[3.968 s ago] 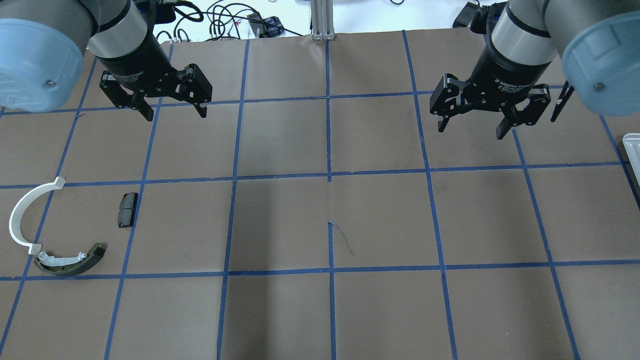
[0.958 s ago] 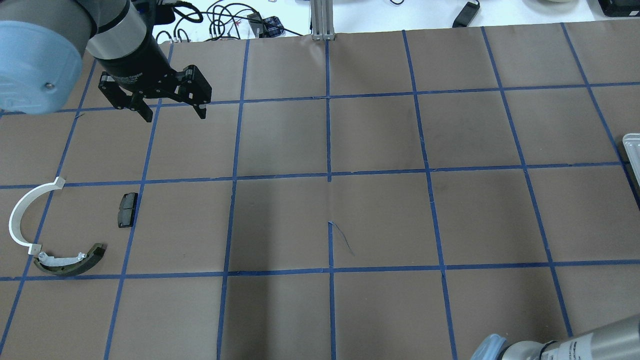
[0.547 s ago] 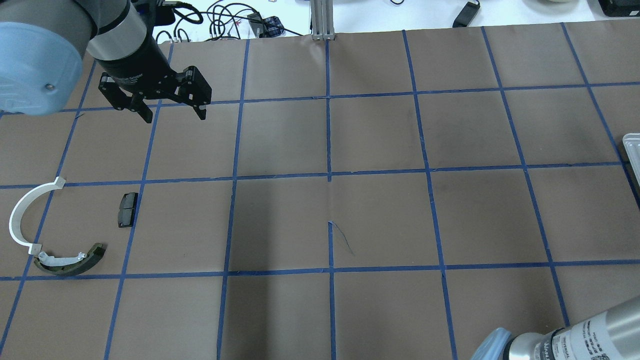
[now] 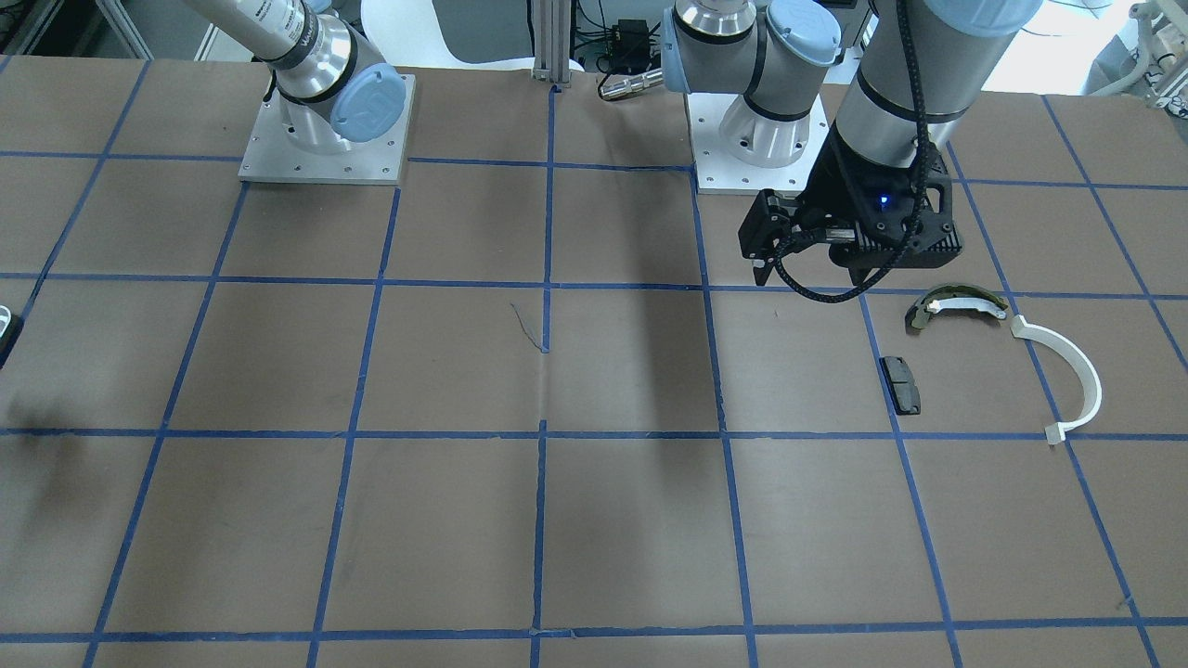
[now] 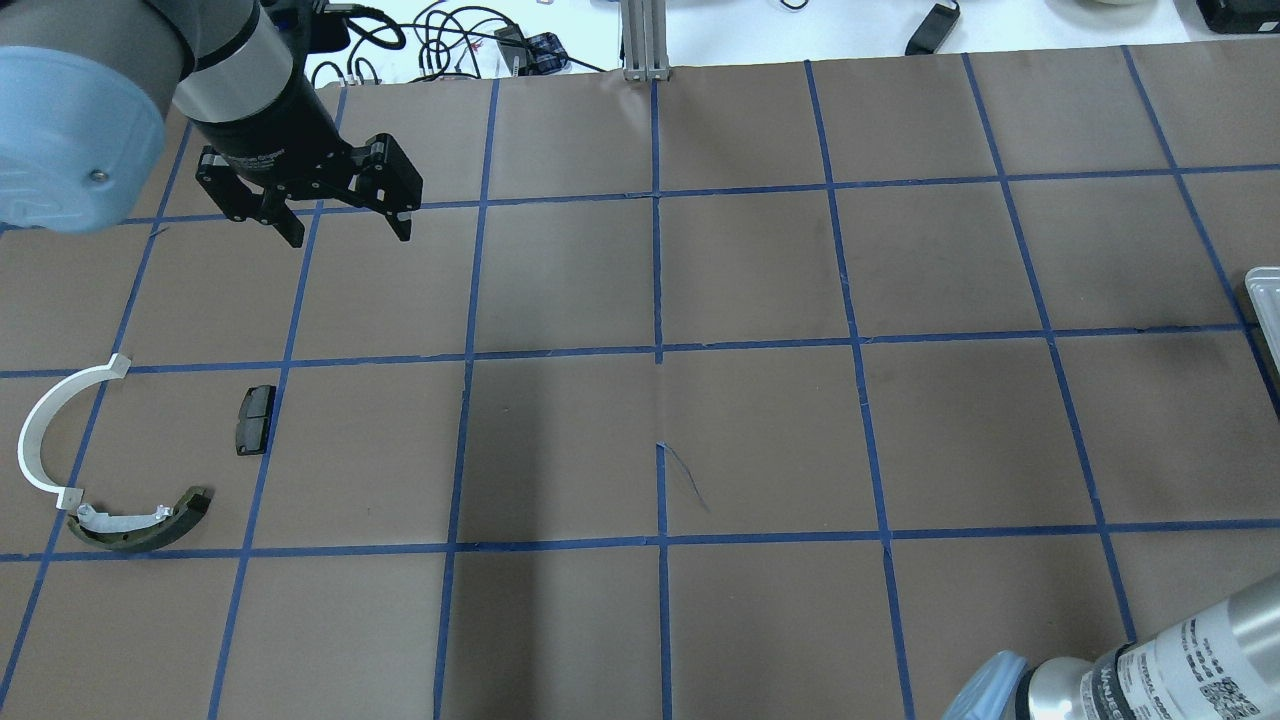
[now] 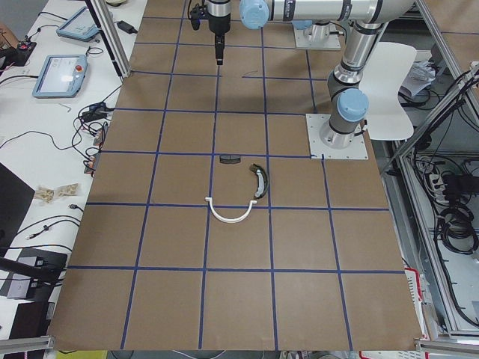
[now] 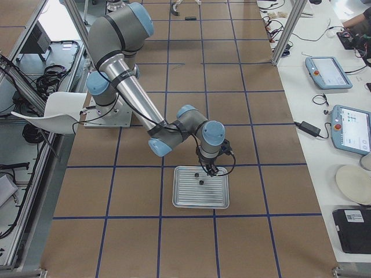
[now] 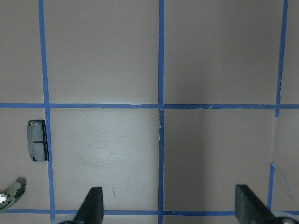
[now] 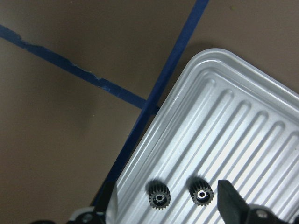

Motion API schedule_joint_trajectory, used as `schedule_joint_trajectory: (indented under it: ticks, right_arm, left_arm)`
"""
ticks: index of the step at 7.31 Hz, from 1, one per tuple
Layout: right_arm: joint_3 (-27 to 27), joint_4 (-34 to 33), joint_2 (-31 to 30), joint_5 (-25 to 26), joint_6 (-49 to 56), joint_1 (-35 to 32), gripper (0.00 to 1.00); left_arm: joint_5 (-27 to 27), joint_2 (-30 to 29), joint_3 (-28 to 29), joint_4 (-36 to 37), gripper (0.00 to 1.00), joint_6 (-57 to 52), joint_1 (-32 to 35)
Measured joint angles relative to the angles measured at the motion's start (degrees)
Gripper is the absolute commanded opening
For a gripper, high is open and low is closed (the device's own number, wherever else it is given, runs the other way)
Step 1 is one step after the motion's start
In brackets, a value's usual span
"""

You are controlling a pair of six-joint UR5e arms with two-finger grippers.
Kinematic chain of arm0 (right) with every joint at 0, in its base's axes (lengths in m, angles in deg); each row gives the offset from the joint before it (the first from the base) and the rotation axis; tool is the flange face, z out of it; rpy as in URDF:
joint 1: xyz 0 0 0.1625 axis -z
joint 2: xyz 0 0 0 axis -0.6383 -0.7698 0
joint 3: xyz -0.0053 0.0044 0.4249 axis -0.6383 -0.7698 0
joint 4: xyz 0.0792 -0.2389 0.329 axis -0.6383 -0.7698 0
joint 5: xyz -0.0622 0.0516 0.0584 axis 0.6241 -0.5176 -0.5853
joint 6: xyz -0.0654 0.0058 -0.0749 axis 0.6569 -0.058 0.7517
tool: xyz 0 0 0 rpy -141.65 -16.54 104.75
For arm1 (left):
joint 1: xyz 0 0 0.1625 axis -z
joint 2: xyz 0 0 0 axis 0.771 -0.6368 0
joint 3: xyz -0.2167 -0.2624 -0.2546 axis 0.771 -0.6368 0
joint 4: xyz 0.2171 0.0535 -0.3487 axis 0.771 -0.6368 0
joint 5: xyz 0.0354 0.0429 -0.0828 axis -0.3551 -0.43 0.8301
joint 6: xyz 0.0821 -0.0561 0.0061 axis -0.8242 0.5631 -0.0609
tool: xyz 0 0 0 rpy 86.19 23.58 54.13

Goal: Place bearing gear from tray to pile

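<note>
Two small black bearing gears (image 9: 159, 199) (image 9: 201, 194) lie on the ribbed metal tray (image 9: 219, 107). My right gripper (image 9: 164, 207) hangs open just above them, one finger (image 9: 231, 203) beside the right gear. It also shows over the tray (image 7: 191, 200) in the exterior right view (image 7: 210, 171). The pile lies at the table's left: an olive-green shoe (image 5: 140, 522), a white arc (image 5: 45, 420) and a black pad (image 5: 254, 420). My left gripper (image 5: 345, 215) is open and empty, above the table beyond the pile. The left wrist view shows its fingers (image 8: 91, 205) wide apart and the pad (image 8: 37, 140).
The table is brown paper with a blue tape grid. The tray's edge (image 5: 1262, 290) shows at the right border of the overhead view. Cables and a metal post (image 5: 645, 40) sit beyond the far edge. The right forearm (image 5: 1180, 660) crosses the lower right corner.
The right arm has left the far right of the table and swung to the near right. Its forearm has slid further into the corner. The left arm has not moved.
</note>
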Motion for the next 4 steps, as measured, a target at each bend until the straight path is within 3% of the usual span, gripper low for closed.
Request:
schedule_joint_trajectory:
  ticks: [4]
  right_arm:
    - [0.44, -0.73, 2.06, 2.14, 1.42, 0.22, 0.56]
  left_arm:
    - [0.00, 0.06, 0.00, 0.00, 1.00, 0.00, 0.00]
